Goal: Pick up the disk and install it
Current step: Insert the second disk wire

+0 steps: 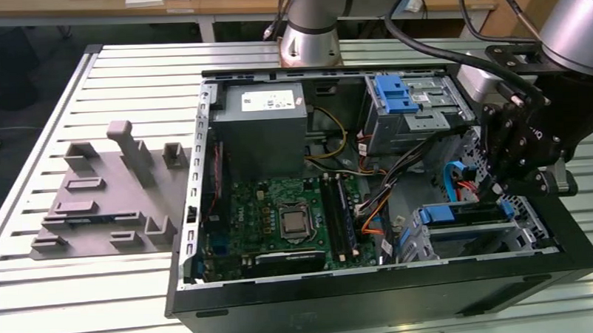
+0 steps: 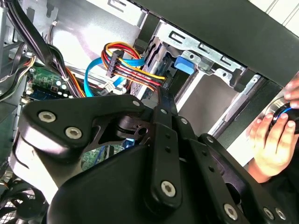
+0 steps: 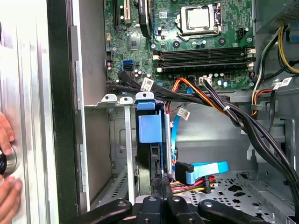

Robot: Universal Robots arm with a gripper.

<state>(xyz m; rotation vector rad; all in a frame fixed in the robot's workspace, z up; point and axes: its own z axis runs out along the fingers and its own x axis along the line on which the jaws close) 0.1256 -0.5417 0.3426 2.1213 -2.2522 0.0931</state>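
At the drive cage: the gripper [image 3: 161,183] hangs low in the open computer case [image 1: 380,293], at the exterior view's right; its 2 fingers are drawn together, tips meeting against the near end of the disk [image 3: 150,130].
Disk: stands on edge in a slot of the drive cage [image 3: 126,140], blue carrier tab facing the motherboard [image 3: 196,46]; it looks most of the way in, though I cannot tell if it is fully seated.
Hold: closed tips look like a push contact, not a pinch; no clamp on the carrier shows.
Risk 1, cables: the blue data cable [image 3: 205,169] and the coloured power leads [image 2: 131,65] lie just beside the fingertips; a sideways drift could snag a plug or pull a lead.
Risk 2, jamming: if the carrier sits tilted against the cage rails, pressing on 1 end would probably wedge it rather than seat it.
Risk 3, slipping: narrow tips on a thin edge may skid off towards the perforated case floor.
Risk 4, person: a hand [image 2: 271,140] rests outside the case wall [image 3: 58,93], close to the arm's working side; a wide swing there would be unsafe.
Edges: cage rails flank the disk closely; the black cable bundle [image 3: 243,121] crosses nearby.
Open room: mostly straight up out of the case; the slatted table [image 1: 85,307] is well apart.
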